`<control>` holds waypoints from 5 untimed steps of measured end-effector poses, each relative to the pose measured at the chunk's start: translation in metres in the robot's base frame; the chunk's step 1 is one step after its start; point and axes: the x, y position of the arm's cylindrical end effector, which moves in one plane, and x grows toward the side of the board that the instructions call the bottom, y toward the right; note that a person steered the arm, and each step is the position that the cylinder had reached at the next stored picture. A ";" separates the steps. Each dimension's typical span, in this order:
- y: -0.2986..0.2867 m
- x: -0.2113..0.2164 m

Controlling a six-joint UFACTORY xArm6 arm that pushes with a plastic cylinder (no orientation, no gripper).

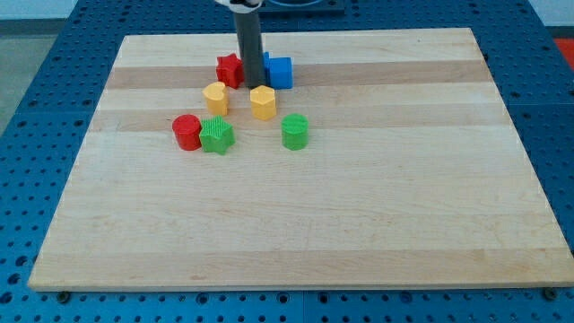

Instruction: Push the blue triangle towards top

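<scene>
Wooden tabletop [359,224] seen from above at an angle. Rod-type end effector with no jaws to open or close; my tip [250,84] in upper centre, between red star [230,70] and blue block [279,73], whose triangular form cannot be confirmed. Below: yellow blocks [215,97] [263,102], red cylinder [186,131], green star [216,135], green cylinder [295,131].

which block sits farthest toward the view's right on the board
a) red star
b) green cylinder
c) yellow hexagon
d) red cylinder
b: the green cylinder lies further toward the view's right than the yellow hexagon, the red star and the red cylinder; even the blue block beside my tip sits slightly left of it.
</scene>
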 end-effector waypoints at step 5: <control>0.053 0.026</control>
